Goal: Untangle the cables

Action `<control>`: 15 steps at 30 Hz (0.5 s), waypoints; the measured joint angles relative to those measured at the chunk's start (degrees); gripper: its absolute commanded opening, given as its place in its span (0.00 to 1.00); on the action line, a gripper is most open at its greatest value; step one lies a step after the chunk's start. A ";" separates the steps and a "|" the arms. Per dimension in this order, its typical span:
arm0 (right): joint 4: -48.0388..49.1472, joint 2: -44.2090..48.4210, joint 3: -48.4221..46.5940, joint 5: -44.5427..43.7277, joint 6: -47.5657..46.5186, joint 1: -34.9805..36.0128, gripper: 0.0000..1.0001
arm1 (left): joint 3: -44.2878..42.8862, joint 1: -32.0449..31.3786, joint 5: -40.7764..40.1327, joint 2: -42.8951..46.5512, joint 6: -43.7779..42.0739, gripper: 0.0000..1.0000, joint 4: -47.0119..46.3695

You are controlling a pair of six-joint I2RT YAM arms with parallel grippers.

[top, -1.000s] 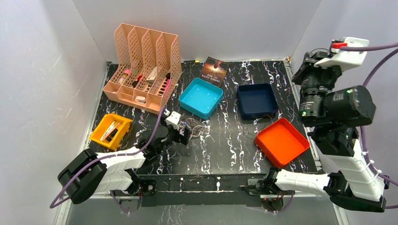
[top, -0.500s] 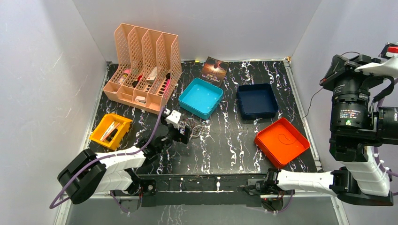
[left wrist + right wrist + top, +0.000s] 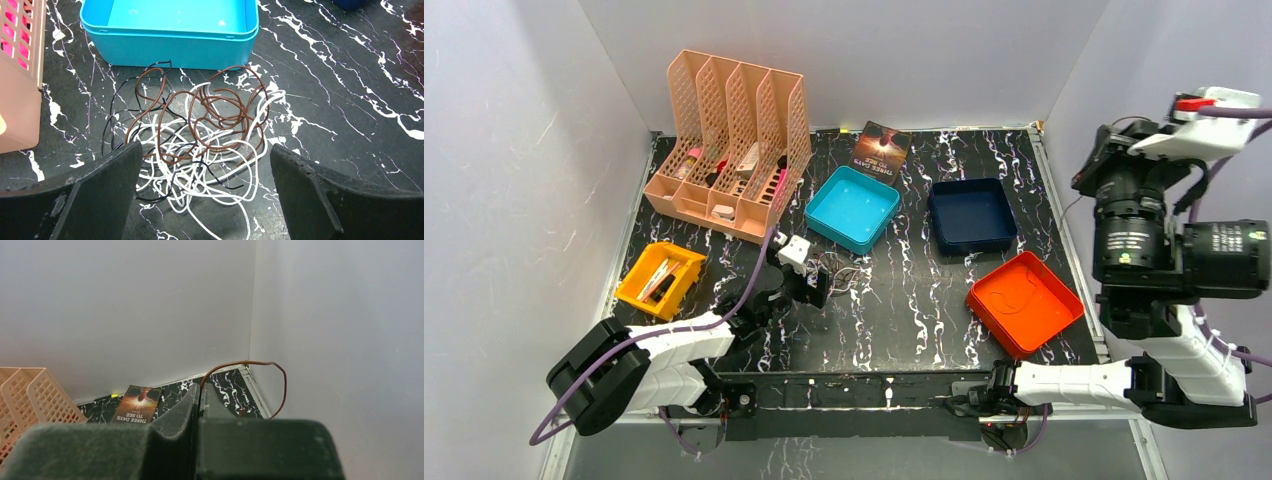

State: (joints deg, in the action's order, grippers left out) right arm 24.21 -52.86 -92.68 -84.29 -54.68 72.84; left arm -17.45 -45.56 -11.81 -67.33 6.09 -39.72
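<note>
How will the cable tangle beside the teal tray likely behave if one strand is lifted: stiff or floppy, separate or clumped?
Probably floppy: the cables lie in loose curls. Likely clumping: brown, white and black strands cross repeatedly, so lifting one may drag others. Seemingly light and slightly springy: the brown cable pinched in the right end effector arcs upward unsupported.

Tangled cables (image 3: 200,142) — white, brown, black loops — beside teal tray (image 3: 170,47), one brown cable (image 3: 245,361) looping midair

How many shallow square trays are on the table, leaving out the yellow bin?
3: a teal tray behind the cable tangle, a navy tray to its right, and an orange tray at the front right. None appears hidden.
</note>
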 measured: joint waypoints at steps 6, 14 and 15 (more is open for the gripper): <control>0.13 -5.97 -0.46 1.16 -0.02 0.04 0.00 | -0.22 0.00 0.04 0.04 0.11 0.98 0.20; 0.59 -17.31 -3.04 4.57 -1.18 0.02 0.00 | -0.24 0.00 0.24 0.07 0.57 0.98 0.37; 0.26 -18.25 -3.45 4.92 -1.25 -0.11 0.00 | -0.24 0.00 0.24 0.07 0.57 0.98 0.39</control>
State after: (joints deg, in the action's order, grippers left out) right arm 24.47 -71.11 -96.14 -79.37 -55.92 72.73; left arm -17.69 -45.56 -11.57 -67.26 6.66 -39.33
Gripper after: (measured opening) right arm 0.053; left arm 0.983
